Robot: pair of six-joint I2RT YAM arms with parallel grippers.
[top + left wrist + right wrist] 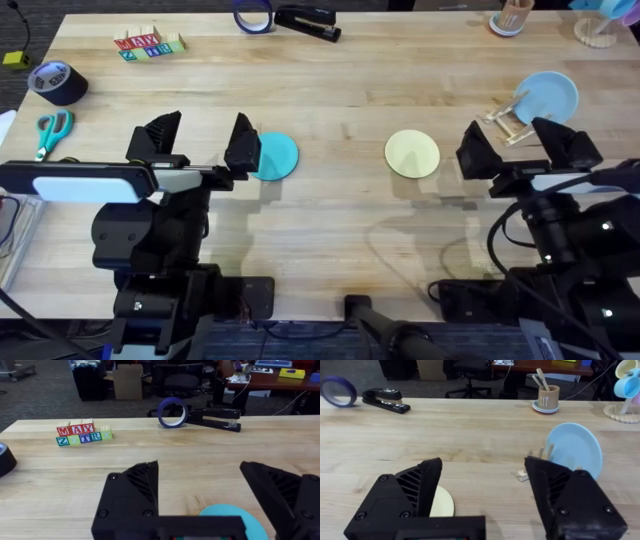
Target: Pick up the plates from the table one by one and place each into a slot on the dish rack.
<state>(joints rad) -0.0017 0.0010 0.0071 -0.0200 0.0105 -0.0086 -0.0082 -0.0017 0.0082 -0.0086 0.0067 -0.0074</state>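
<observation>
A teal-blue plate lies flat on the table, left of the middle. My left gripper hovers open and empty just left of it, its right finger over the plate's left edge. To the right lies a pale yellow-green plate. A light blue plate stands tilted in the small wooden dish rack at the far right. In front of the rack my right gripper is open and empty, to the right of the yellow-green plate.
Along the back edge are lettered blocks, a blue tape ring, a black stapler, a utensil cup and a mug stand. A black tape roll and scissors lie at the left.
</observation>
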